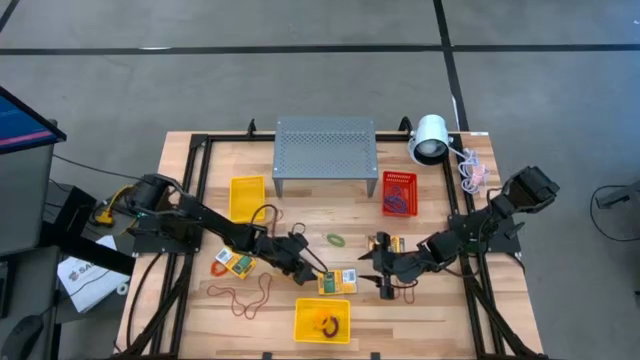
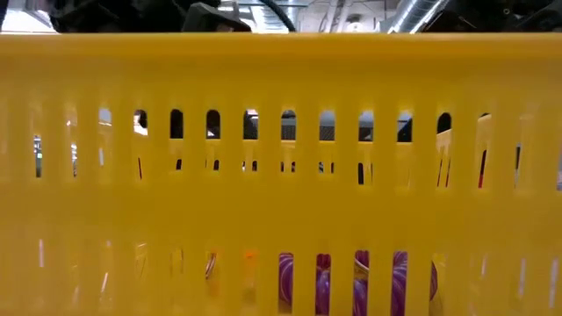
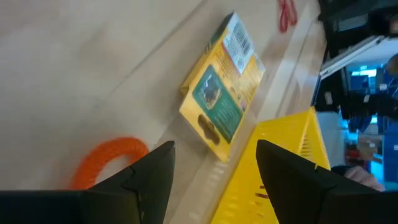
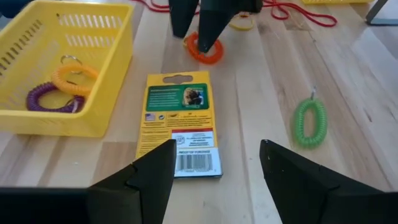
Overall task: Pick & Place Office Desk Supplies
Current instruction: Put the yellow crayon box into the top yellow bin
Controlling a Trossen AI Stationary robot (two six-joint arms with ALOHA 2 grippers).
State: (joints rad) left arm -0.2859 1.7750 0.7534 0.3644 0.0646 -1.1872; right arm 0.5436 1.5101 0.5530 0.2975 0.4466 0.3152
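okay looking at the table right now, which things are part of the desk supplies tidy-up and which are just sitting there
Part of the job:
crayon box between both open grippers
second crayon box
orange coil
green coil
red loop
front yellow basket, holding two coils

Just sitting there:
grey perforated stand
white lamp
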